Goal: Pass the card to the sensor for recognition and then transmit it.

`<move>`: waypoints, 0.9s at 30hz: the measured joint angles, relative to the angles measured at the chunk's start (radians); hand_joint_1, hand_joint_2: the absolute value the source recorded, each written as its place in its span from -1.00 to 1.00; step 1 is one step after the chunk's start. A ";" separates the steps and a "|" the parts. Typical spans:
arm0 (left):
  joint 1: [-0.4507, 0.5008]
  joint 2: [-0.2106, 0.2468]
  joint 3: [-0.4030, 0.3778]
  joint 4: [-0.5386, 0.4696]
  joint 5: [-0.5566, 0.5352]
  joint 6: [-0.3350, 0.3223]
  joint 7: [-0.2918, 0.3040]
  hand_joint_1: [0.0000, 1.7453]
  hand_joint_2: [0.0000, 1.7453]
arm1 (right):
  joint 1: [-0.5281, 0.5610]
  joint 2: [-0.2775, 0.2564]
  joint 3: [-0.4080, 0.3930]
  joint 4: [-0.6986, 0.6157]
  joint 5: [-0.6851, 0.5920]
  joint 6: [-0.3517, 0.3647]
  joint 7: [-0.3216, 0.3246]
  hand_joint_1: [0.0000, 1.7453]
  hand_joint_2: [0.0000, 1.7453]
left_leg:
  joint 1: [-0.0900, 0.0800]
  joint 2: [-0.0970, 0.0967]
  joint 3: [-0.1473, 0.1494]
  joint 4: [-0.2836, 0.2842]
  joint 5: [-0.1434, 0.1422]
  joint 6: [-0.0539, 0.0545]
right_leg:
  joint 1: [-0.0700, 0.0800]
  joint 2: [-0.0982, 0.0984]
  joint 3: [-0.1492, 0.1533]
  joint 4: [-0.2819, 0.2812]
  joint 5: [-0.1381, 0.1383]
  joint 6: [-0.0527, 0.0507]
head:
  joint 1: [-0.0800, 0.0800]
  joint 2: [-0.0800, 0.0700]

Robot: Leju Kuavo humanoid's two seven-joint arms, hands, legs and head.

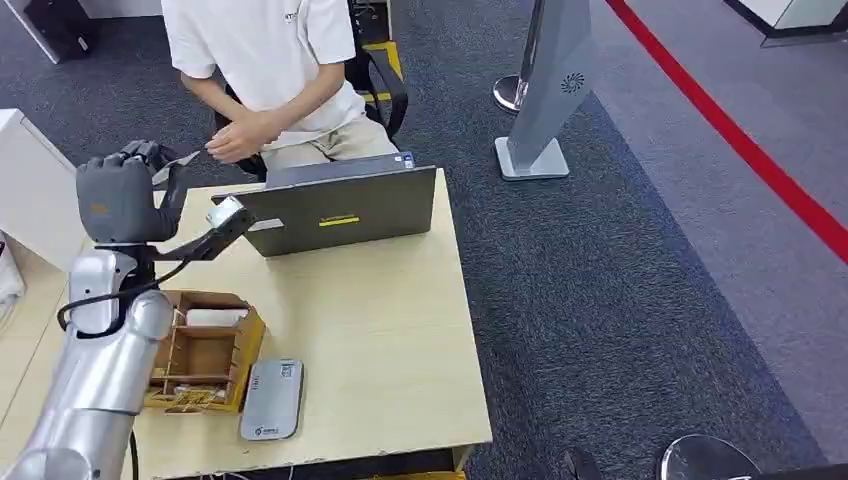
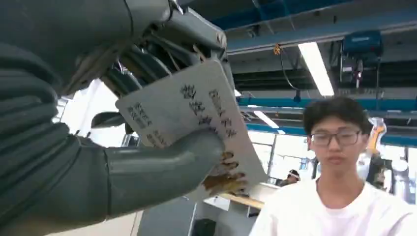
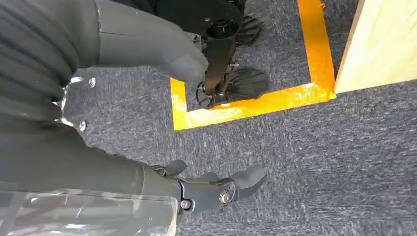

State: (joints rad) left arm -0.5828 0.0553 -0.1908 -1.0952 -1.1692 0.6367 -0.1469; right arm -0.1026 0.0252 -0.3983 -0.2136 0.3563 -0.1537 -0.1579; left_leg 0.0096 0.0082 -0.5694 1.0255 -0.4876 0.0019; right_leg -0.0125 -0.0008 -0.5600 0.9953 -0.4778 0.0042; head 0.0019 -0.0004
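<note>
Card [image 2: 196, 113] sits pinched in the left robot hand [image 1: 118, 195], the thick thumb pressing one face and the darker fingers [image 2: 142, 59] backing the other, raised above the far left corner of the worktop [image 1: 390, 330] and held out toward the seated person [image 1: 270, 60]. That person's hand reaches toward the card's edge, near but not plainly touching it. The main risk is the handover: the thumb bears on a small part of the card, so a pull before the robot hand loosens could bend or twist it, and loosening too early would drop it between worktop edge and lap. The sensor [image 1: 272, 400] lies near the front edge beside the wooden organiser [image 1: 205, 350]; whether it read the card cannot be told. The right robot hand [image 3: 211, 189] hangs over the carpet, fingers apart, holding nothing.
</note>
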 joint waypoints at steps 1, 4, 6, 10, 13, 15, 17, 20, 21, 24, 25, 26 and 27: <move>0.048 0.000 -0.014 -0.069 -0.002 0.007 0.000 1.00 1.00 | 0.006 0.000 -0.008 0.000 -0.004 0.000 -0.003 -1.00 1.00 | 0.000 0.000 -0.001 0.000 0.000 0.000 | 0.000 0.000 0.000 0.000 0.000 0.000 | 0.000 0.000; 0.143 0.001 -0.041 -0.204 -0.009 0.011 0.000 1.00 1.00 | 0.015 0.000 -0.018 0.001 -0.005 -0.002 -0.006 -1.00 1.00 | 0.000 -0.003 -0.002 0.000 0.000 0.000 | 0.000 -0.002 -0.001 0.000 -0.001 0.000 | 0.001 0.000; 0.174 0.005 -0.049 -0.260 -0.007 0.010 0.000 1.00 1.00 | 0.017 0.000 -0.022 0.001 -0.005 -0.002 -0.006 -1.00 1.00 | 0.000 -0.002 -0.002 0.000 0.000 0.000 | 0.000 -0.002 -0.001 0.000 -0.001 0.000 | 0.001 0.000; 0.227 0.008 -0.067 -0.338 0.000 0.014 -0.022 1.00 1.00 | 0.019 0.000 -0.035 0.001 -0.006 -0.003 -0.012 -1.00 1.00 | 0.000 -0.002 -0.002 0.000 0.000 0.000 | 0.000 -0.002 -0.001 0.000 0.000 0.000 | 0.001 0.000; 0.295 0.008 -0.092 -0.400 -0.009 0.018 -0.031 1.00 1.00 | 0.024 0.000 -0.043 0.001 -0.012 -0.007 -0.022 -1.00 1.00 | 0.000 -0.002 -0.002 0.000 0.000 0.000 | 0.000 -0.002 -0.001 0.000 -0.001 0.000 | 0.002 0.000; 0.338 0.008 -0.108 -0.432 -0.016 0.012 -0.031 1.00 1.00 | 0.025 0.000 -0.052 0.001 -0.015 -0.010 -0.028 -1.00 1.00 | 0.000 -0.002 -0.002 0.000 0.000 0.000 | 0.000 -0.001 -0.001 0.000 -0.001 0.000 | 0.002 0.000; 0.372 0.008 -0.120 -0.446 -0.019 -0.005 -0.029 1.00 1.00 | 0.028 0.000 -0.059 0.001 -0.015 -0.010 -0.031 -1.00 1.00 | 0.000 -0.002 -0.002 0.000 0.000 0.000 | 0.000 -0.002 -0.002 0.000 -0.001 0.000 | 0.001 0.000; 0.407 0.012 -0.137 -0.446 -0.029 -0.063 -0.011 1.00 1.00 | 0.031 0.000 -0.064 0.001 -0.012 -0.010 -0.030 -1.00 1.00 | 0.000 -0.002 -0.002 0.000 0.000 0.000 | 0.000 -0.002 -0.002 0.000 -0.001 0.000 | 0.001 0.000; 0.412 0.014 -0.141 -0.442 -0.033 -0.085 -0.003 1.00 1.00 | 0.032 0.000 -0.067 0.001 -0.008 -0.010 -0.030 -1.00 1.00 | 0.000 -0.002 -0.002 0.000 0.000 0.000 | 0.000 -0.002 -0.002 0.000 -0.001 0.000 | 0.001 0.000; 0.419 0.019 -0.158 -0.413 -0.048 -0.153 0.024 1.00 1.00 | 0.033 0.000 -0.074 0.001 -0.005 -0.007 -0.031 -1.00 1.00 | 0.000 -0.002 -0.002 0.000 0.000 0.000 | 0.000 -0.002 -0.002 0.000 -0.001 0.000 | 0.001 0.000; 0.423 0.019 -0.162 -0.402 -0.051 -0.165 0.027 1.00 1.00 | 0.034 0.000 -0.078 0.001 -0.004 -0.006 -0.031 -1.00 1.00 | 0.000 -0.002 -0.002 0.000 0.000 0.000 | 0.000 -0.002 -0.002 0.000 -0.001 0.000 | 0.001 0.000; 0.427 0.021 -0.167 -0.395 -0.054 -0.177 0.035 1.00 1.00 | 0.035 0.000 -0.082 0.001 -0.004 -0.006 -0.031 -1.00 1.00 | 0.000 -0.002 -0.002 0.000 0.000 0.000 | 0.000 -0.001 -0.002 0.000 -0.001 0.000 | 0.001 0.000; 0.429 0.023 -0.172 -0.390 -0.059 -0.189 0.039 1.00 1.00 | 0.036 0.000 -0.083 0.001 -0.004 -0.006 -0.030 -1.00 1.00 | 0.000 -0.002 -0.002 0.000 0.000 0.000 | 0.000 -0.002 -0.002 0.000 -0.001 0.000 | 0.001 0.000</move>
State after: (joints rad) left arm -0.1536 0.0786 -0.3631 -1.4851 -1.2287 0.4475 -0.1076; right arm -0.0664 0.0252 -0.4818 -0.2125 0.3521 -0.1595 -0.1884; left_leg 0.0100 0.0062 -0.5713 1.0256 -0.4873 0.0020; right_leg -0.0122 -0.0026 -0.5619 0.9951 -0.4783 0.0041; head 0.0031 -0.0004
